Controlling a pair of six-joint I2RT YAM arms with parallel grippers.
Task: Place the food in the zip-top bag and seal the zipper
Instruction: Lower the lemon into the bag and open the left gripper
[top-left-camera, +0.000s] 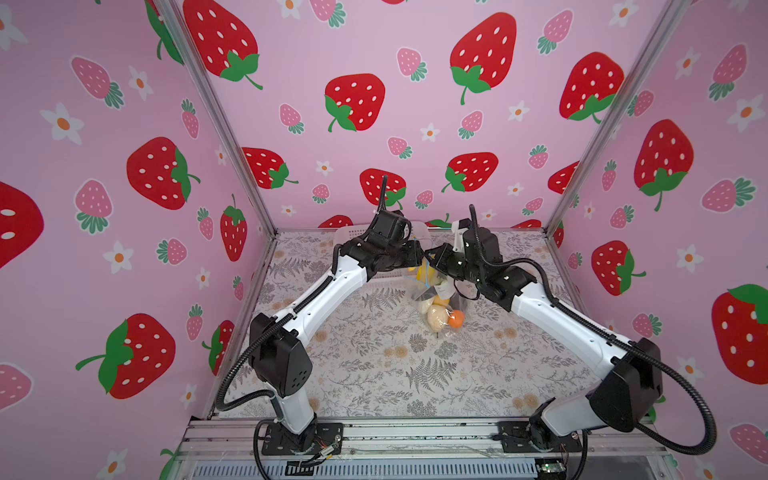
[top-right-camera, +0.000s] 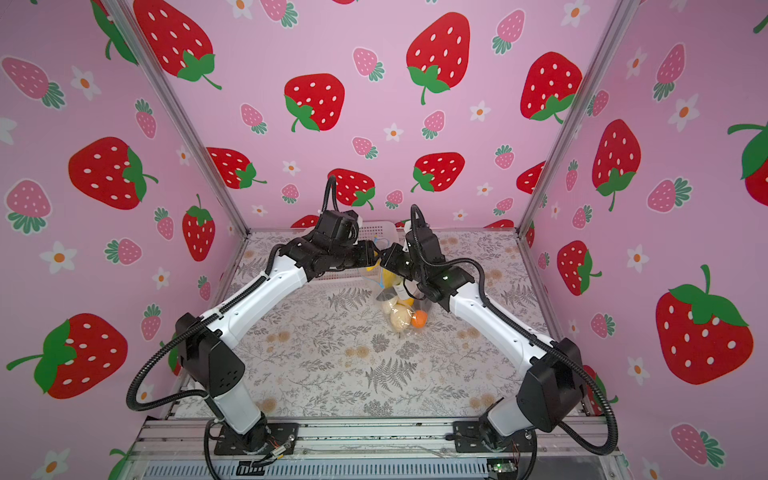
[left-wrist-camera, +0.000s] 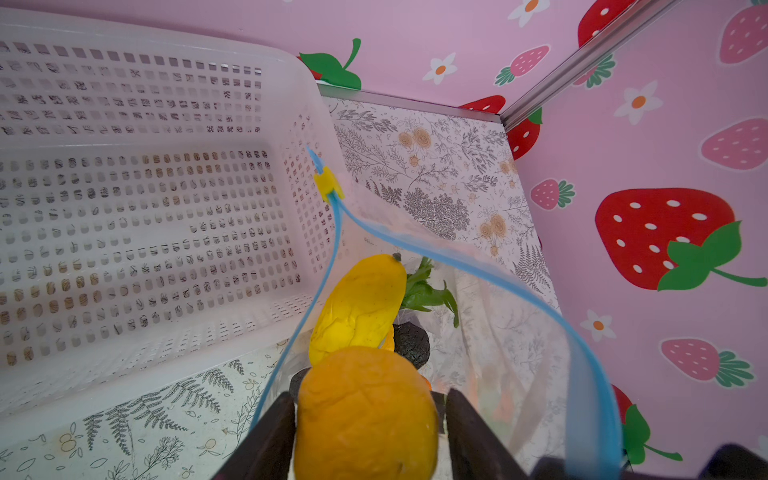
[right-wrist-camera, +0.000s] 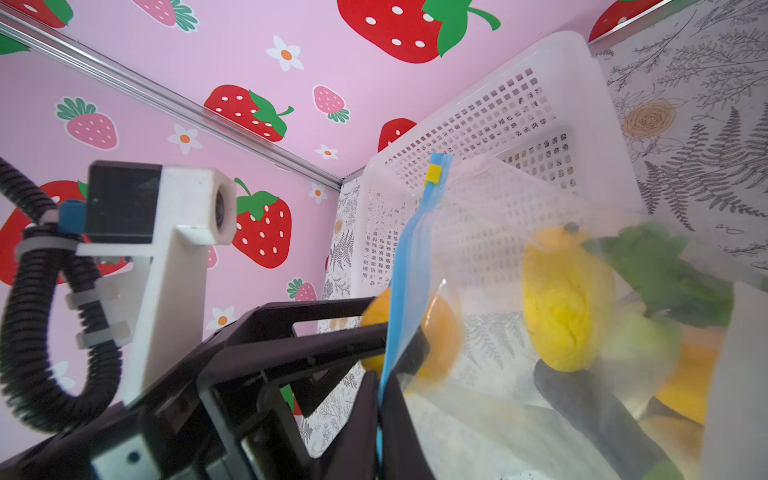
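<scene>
While over tabletop (top-left-camera: 374, 365), strawberry walls (top-left-camera: 415, 83): R claw (right-wrist-camera: 380, 419) tight on zipper (right-wrist-camera: 409, 257), L claw (left-wrist-camera: 370, 397) unclear.

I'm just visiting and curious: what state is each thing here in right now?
zip-top bag: mouth open and held up, partly filled
zipper: unsealed, slider at one end
left gripper: around a yellow-orange fruit; grip unclear
orange: low in the bag
right gripper: shut on the bag's zipper edge
basket: nothing inside where visible
</scene>
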